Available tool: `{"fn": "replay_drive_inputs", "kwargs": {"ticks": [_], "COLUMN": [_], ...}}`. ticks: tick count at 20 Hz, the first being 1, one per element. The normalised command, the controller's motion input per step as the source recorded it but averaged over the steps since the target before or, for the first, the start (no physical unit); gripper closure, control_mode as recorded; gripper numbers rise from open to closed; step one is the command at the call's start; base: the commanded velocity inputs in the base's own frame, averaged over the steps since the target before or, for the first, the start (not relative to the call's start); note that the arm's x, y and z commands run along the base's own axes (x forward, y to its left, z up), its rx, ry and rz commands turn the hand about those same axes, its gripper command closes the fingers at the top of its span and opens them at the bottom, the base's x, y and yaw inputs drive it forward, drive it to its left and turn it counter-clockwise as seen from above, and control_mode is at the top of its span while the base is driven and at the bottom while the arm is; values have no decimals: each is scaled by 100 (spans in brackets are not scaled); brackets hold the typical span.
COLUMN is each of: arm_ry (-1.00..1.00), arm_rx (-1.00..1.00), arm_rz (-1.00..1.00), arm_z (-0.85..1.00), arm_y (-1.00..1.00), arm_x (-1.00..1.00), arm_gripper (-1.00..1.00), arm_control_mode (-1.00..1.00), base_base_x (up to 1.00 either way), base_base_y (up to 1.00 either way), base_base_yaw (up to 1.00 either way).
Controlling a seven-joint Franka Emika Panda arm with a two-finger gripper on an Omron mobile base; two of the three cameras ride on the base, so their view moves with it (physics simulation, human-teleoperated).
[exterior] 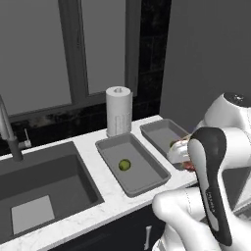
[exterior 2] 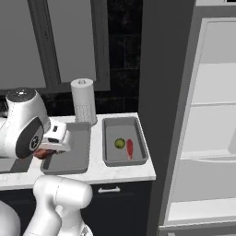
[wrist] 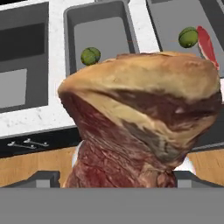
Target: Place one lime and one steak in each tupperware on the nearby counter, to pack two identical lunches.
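Steak in hand, hanging over the near edge of the worktop with one box left to finish.

Nearest, at the bottom middle of the hand view, the gripper has its jaws spread wide around a thick raw steak, which stands up between them; my worry is that so bulky a piece, pinched only at its lower end, could twist or slide out and land on the counter or the floor rather than in a box. Beyond it, upper left of centre, the left tupperware holds just a lime. Farther off at upper right, the right tupperware already has a second lime and a thin steak, so dropping there would spoil the match.
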Motion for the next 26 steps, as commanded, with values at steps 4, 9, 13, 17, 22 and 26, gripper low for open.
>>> {"fn": "replay_drive_inputs", "kwargs": {"ticks": [4, 9, 13, 17, 22, 26], "arm_ry": [21, 3, -2, -12, -11, 9], "arm_rx": [-18, -19, -4, 0, 0, 0], "arm_rz": [3, 7, 11, 11, 14, 11], "arm_z": [-30, -76, -100, -94, -41, -58], "arm_y": [13, 19, 16, 12, 24, 35], "arm_x": [100, 96, 100, 100, 53, 19], "arm_gripper": [100, 100, 100, 100, 100, 100], "arm_control_mode": [-100, -100, -100, -100, -100, -100], "base_base_x": [0, 0, 0, 0, 0, 0], "base_base_y": [0, 0, 0, 0, 0, 0], "base_base_yaw": [0, 0, 0, 0, 0, 0]}}
